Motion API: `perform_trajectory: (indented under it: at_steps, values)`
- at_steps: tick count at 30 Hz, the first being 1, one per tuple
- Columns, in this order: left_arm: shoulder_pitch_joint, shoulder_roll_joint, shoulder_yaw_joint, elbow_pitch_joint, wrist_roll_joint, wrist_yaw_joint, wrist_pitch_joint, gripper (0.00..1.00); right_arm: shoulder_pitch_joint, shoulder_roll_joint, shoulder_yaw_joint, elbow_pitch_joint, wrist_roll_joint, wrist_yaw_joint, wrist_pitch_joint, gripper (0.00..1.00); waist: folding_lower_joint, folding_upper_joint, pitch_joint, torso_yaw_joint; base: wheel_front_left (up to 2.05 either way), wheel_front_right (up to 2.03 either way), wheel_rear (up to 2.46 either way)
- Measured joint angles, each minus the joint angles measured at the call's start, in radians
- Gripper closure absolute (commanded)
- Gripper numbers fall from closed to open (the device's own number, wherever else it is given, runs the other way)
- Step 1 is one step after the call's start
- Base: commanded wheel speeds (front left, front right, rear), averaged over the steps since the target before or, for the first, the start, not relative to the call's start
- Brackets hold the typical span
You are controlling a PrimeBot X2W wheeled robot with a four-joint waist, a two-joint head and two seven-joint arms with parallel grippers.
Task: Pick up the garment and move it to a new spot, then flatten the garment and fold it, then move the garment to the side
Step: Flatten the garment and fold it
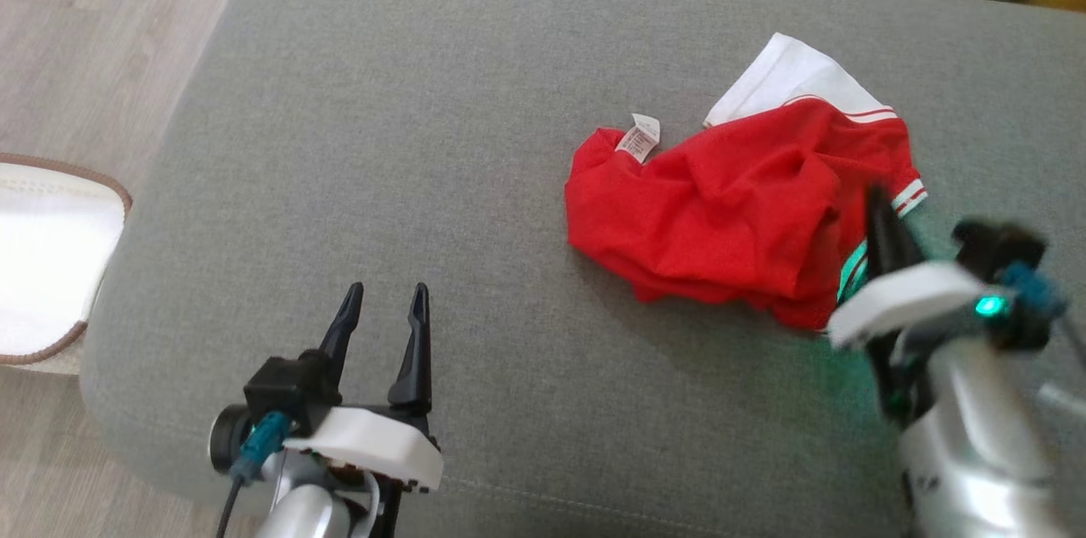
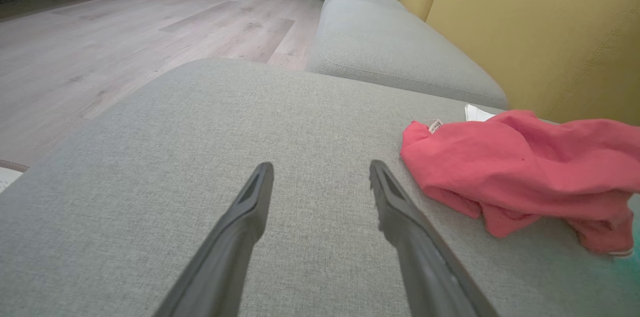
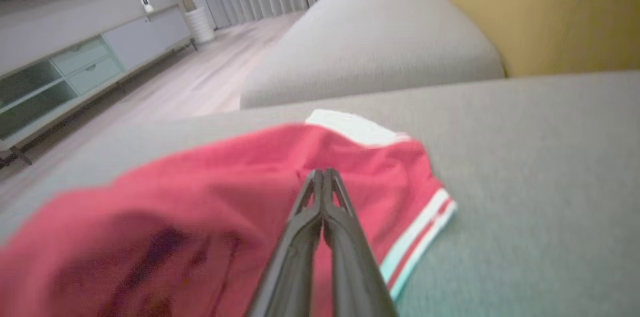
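You are looking at the left claw hanging released over bare grey sofa cushion, its two fingers standing well apart. The red garment is lying crumpled on that cushion, off to this claw's right and a little ahead, not touching it.

The right claw is clenched, its fingers pressing together along their length. Its tips are sitting over the garment's right side, just beside the striped hem. Whether any cloth is caught between them you cannot tell; the right wrist view is blurring.

The head view is giving you the white panel poking out beyond the right claw, and the whole care label on the far left corner. The left wrist view is showing the yellow backrest rising behind the garment.
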Motion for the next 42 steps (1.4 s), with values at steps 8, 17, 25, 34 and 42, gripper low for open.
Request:
perform_trajectory:
  at_steps: [8, 17, 25, 34, 42]
  values:
    - [0.001, -0.019, 0.004, -0.005, 0.014, -0.012, 0.000, 0.00, -0.104, -0.084, -0.077, -0.133, -0.073, 0.000, 0.069, 1.00, 0.0000, 0.0000, 0.017, 0.008, 0.00, 0.00, 0.00]
    - [0.001, -0.030, 0.035, -0.005, 0.024, -0.022, 0.000, 0.00, -0.027, -0.055, -0.089, -0.161, -0.090, 0.000, 0.108, 1.00, 0.0000, 0.0000, 0.030, 0.002, 0.00, 0.00, 0.00]
    - [0.001, -0.037, 0.044, -0.005, 0.040, -0.034, 0.000, 0.00, 0.107, -0.026, -0.046, -0.197, -0.081, 0.000, 0.153, 0.00, 0.0000, 0.0000, 0.033, -0.025, 0.00, 0.00, 0.00]
    - [0.001, -0.048, 0.061, -0.003, 0.046, -0.043, 0.000, 0.00, 0.177, -0.023, 0.083, -0.240, -0.011, 0.000, 0.331, 0.00, 0.0000, 0.0000, 0.050, -0.043, 0.00, 0.00, 0.00]
    - [-0.004, -0.052, 0.063, 0.004, 0.049, -0.045, 0.000, 0.00, 0.125, -0.059, 0.151, -0.207, 0.028, 0.000, 0.455, 0.00, 0.0000, 0.0000, 0.062, -0.018, 0.00, 0.00, 0.00]
